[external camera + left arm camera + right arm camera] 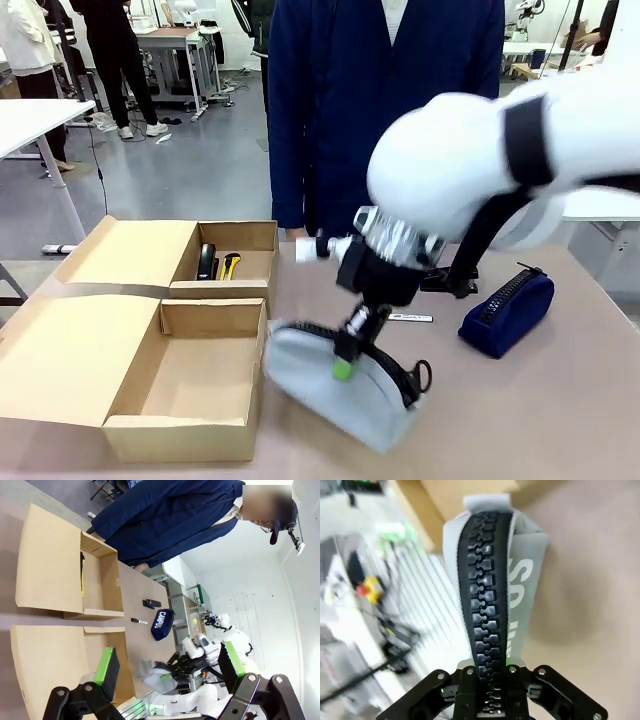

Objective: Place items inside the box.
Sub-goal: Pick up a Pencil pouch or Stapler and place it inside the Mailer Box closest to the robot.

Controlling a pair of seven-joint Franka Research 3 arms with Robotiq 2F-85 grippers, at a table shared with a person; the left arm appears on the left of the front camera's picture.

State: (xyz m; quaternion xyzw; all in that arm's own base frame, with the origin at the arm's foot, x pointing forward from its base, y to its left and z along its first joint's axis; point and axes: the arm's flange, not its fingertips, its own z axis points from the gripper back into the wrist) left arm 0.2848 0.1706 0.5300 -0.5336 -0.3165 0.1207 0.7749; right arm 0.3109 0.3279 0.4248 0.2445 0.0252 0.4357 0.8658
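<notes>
The right hand [345, 368] is clamped on the zipper ridge of the grey pencil case [330, 398], which is held just beside the box [180, 440]. It's soft, light fabric, so sag is expected. The stiff zipper spine looks like the safest grip. The left hand [168, 662] is spread wide, empty.

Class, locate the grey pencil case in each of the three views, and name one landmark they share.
Front view: grey pencil case low centre, held by the robot's right hand.
Left wrist view: pencil case a small blurred grey shape, low centre.
Right wrist view: pencil case in the middle, zip facing the camera.
Shared landmark: the cardboard box.
</notes>
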